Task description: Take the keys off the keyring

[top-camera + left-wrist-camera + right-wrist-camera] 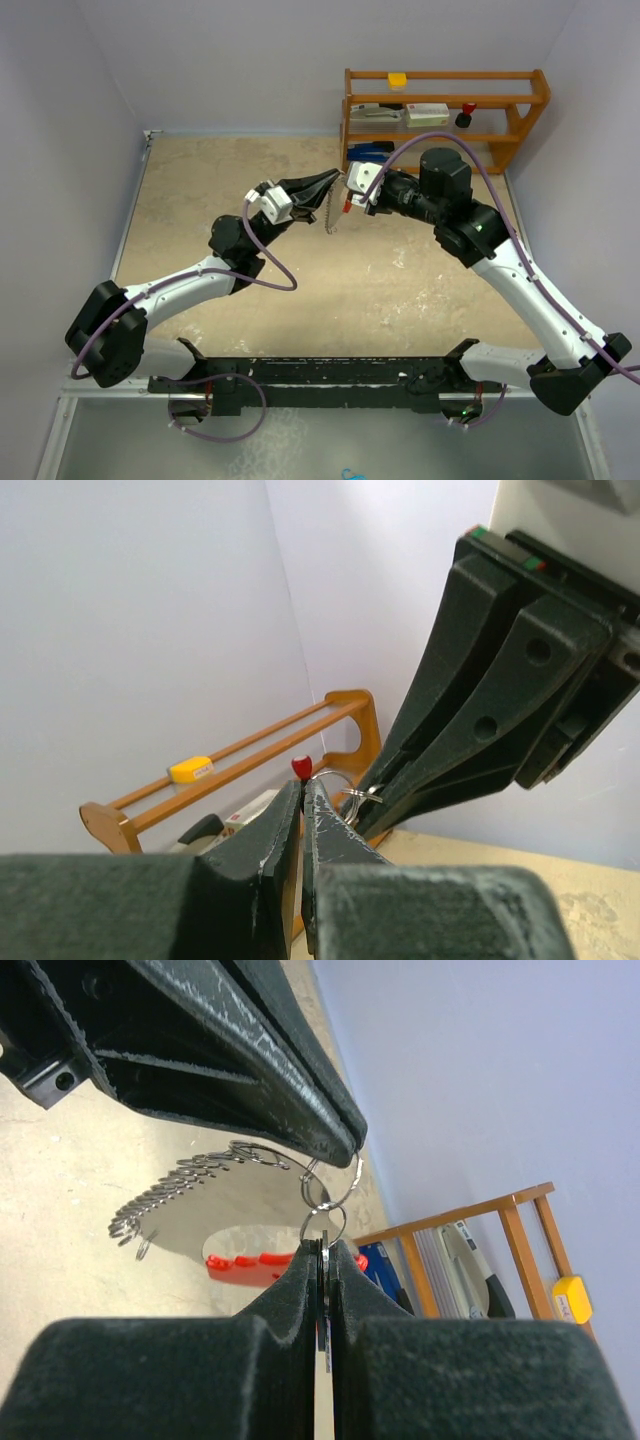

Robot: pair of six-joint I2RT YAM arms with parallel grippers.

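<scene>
Keyring (pixel 180 1188): held in the air between my two claws, clear of the table (pixel 230 200).

- My right claw (pixel 325 1250): pressed tight on a thin silvery blade seen edge-on, taken as one of the keys (pixel 325 1260); no dark head shows.
- Small wire rings (pixel 323 1224): linked at 12 o'clock from that pinch and running up to my left claw (pixel 345 1142).
- My left claw: closed, with a ring wire leaving at its tip. It meets the right claw nose to nose.
- Silvery ridged arc: fans out toward 10 o'clock from my right claw in the right wrist view. From above it hangs at 6 o'clock below the meeting point.
- Red strip (pixel 250 1263): at 9 o'clock, just beside my right fingertips.
- Wooden rack (pixel 445 110): at 1 o'clock from the claws, against the back wall, with a yellow block (pixel 398 80) on its top rail.
</scene>
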